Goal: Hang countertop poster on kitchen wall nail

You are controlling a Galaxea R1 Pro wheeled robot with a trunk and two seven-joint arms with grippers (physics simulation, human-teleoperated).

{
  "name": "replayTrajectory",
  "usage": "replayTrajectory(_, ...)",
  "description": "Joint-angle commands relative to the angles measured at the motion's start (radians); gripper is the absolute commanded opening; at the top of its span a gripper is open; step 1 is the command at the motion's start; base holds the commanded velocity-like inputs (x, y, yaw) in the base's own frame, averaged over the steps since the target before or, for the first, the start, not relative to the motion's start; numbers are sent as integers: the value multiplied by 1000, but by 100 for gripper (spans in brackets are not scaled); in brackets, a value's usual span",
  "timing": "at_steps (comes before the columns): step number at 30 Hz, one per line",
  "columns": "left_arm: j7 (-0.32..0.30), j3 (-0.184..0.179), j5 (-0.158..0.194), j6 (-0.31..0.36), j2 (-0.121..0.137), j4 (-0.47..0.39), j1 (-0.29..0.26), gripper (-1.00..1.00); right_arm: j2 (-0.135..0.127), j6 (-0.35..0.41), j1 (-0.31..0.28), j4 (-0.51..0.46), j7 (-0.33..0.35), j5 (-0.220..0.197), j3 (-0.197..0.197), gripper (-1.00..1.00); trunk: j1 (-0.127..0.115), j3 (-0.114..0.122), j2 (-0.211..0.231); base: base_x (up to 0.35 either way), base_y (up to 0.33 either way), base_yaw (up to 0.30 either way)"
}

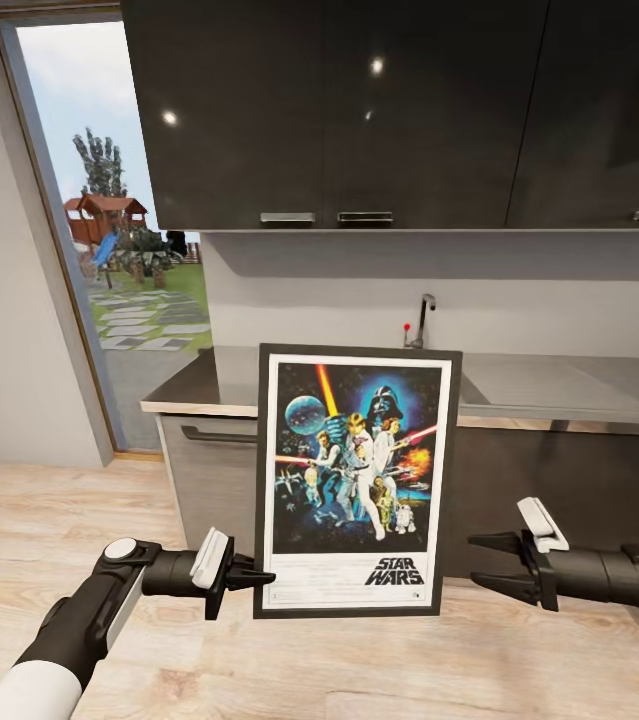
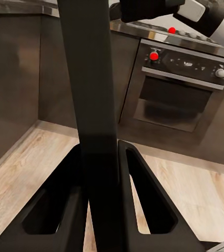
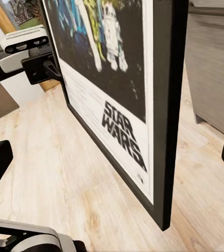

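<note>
Left pincer (image 1: 259, 578) is clenched on the lower left edge of the upright rectangular Star Wars poster with thin black frame and white border (image 1: 357, 480); in my left wrist view the black frame edge (image 2: 93, 121) runs between both dark fingers (image 2: 51, 210), which press it from either side. Poster is held off the pale wood plank floor (image 1: 79, 520), in front of the long matte grey kitchen countertop (image 1: 559, 385) and its dark grey cabinet fronts. Long axis is vertical, very slightly tilted; printed face points back toward my head camera, "STAR WARS" logo at the bottom end.

Right pincer (image 1: 489, 565) is released, jaws spread, just beside the poster's lower right edge and apart from it. In my right wrist view the frame (image 3: 167, 110) is seen nearly edge-on, with the left pincer (image 3: 43, 68) on its far side.

Chrome tap (image 1: 424, 318) stands on the countertop beyond the poster's top edge. Steel-fronted oven with red knobs (image 2: 180, 89) lies beyond the left pincer.
</note>
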Motion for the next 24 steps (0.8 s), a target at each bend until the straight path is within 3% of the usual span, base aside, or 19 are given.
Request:
replayTrajectory(1, -1, -3, 5, 3, 1, 0, -1, -100, 0, 11, -1, 0, 3, -2, 0, 100, 0, -1, -1, 0, 0, 0)
replayTrajectory(7, -1, -3, 5, 3, 1, -1, -1, -100, 13, 11, -1, 0, 1, -3, 3, 100, 0, -1, -1, 0, 0, 0)
replayTrajectory(24, -1, -3, 6, 3, 3, -2, -1, -100, 18, 10, -3, 9, -3, -2, 3, 100, 0, -1, -1, 0, 0, 0)
